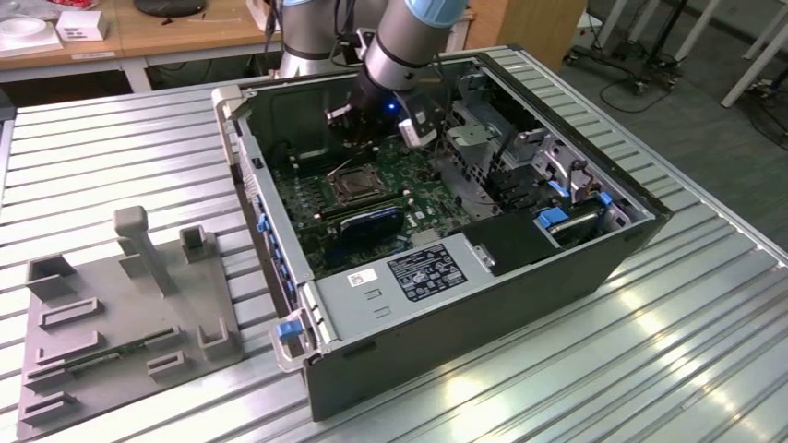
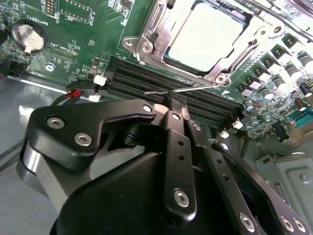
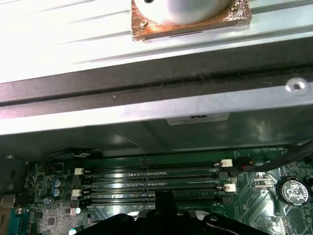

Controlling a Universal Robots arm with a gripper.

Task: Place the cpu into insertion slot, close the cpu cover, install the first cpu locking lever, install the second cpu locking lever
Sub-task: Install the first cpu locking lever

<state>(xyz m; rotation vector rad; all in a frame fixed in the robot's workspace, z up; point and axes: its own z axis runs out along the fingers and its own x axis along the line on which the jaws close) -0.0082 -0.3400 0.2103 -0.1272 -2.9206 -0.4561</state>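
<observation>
Gripper (image 2: 177, 98) low inside an open computer case (image 1: 591, 268), fingers (image 2: 172, 142) closed together, their tips right at a thin wire lever (image 2: 200, 88) that lies over the black memory slots (image 2: 137, 78); whether they pinch it cannot be told. The cpu (image 2: 205, 32) sits in the insertion slot (image 1: 351, 183) on the green board (image 2: 73, 54), with the cpu cover (image 2: 152, 22) down around its edges.

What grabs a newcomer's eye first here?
The open black computer tower case lies on the slatted metal table, with the grey-and-blue robot arm reaching into it. In the second wrist view, the black claw is shut at a thin silver wire lever, beside the pale square cpu framed by its silver metal cover.
</observation>
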